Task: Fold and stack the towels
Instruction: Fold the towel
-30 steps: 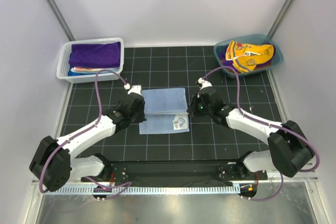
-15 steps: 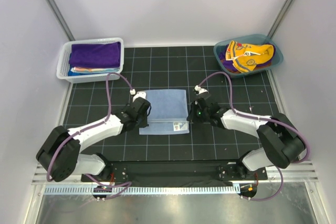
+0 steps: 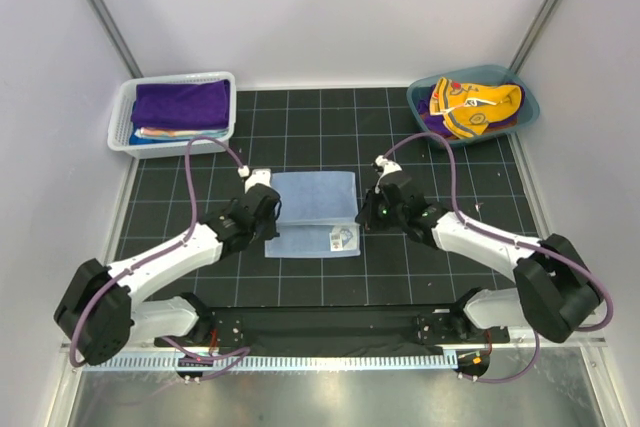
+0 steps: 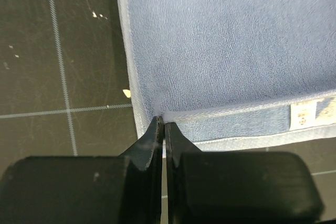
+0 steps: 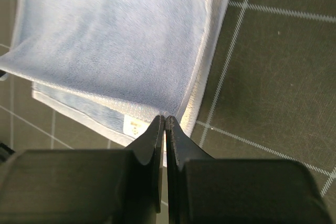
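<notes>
Reaching into left end effector (image 4: 161,125): blue towel (image 4: 226,40)

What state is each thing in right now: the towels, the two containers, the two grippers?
light blue towel: flat on the mat, folded over, tag showing.
left gripper: shut, pinching the upper layer's left corner.
right gripper: shut, pinching its right corner.
purple towel: folded, top of the stack in the white basket.
yellow-orange towel: crumpled, in the teal tub.

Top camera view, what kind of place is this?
Likely a lab test cell, not a home: plain white walls box in a black gridded mat, with a white basket and teal tub of towels staged at its corners.
</notes>
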Tool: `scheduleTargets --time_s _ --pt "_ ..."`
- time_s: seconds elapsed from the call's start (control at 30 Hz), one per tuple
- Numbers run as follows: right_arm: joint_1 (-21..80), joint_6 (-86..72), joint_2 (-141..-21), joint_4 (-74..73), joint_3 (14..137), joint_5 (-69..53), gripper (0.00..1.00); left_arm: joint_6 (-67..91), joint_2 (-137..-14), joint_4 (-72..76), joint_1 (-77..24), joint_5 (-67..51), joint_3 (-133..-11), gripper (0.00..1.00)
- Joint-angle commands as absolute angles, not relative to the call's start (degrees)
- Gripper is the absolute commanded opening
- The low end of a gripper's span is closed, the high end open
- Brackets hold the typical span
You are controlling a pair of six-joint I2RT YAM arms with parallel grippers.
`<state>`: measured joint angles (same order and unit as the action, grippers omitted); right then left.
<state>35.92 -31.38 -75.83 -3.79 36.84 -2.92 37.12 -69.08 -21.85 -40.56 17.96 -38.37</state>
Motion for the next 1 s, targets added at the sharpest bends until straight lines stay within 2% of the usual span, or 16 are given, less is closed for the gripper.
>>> scheduleTargets --time_s 0.0,0.3,0.67,0.73,0.83,0.87,0.97 --pt "35.9 -29.6 -72.5 -7.2 40.0 -0.4 0.09 37.4 -66.0 -26.1 -40.4 23.1 -41.0 0.03" --pt "36.6 -30.2 -71.6 -6.2 37.3 -0.7 0.09 39.0 -64.6 -27.9 -40.4 23.1 -40.2 0.03" --pt "37.2 -30.8 -77.6 -1.1 33.8 -2.2 0.09 40.8 -70.9 -24.4 -41.0 19.4 -37.7 0.05" --pt "37.2 -30.7 -78.2 -1.1 33.9 -2.2 0.12 41.1 -71.9 -24.1 -41.5 19.5 -37.6 0.06" --pt "37.2 -30.4 -78.4 -1.5 34.4 -2.9 0.17 41.3 -72.3 -24.1 -41.6 19.7 -37.6 0.13" --pt "37.2 -30.1 -78.3 -2.0 34.6 -3.2 0.22 41.4 -72.2 -24.2 -41.6 19.8 -37.7 0.19" --pt "37.3 -29.5 -77.5 -3.7 35.5 -3.9 0.28 41.7 -71.6 -24.7 -41.6 19.7 -38.1 0.25"
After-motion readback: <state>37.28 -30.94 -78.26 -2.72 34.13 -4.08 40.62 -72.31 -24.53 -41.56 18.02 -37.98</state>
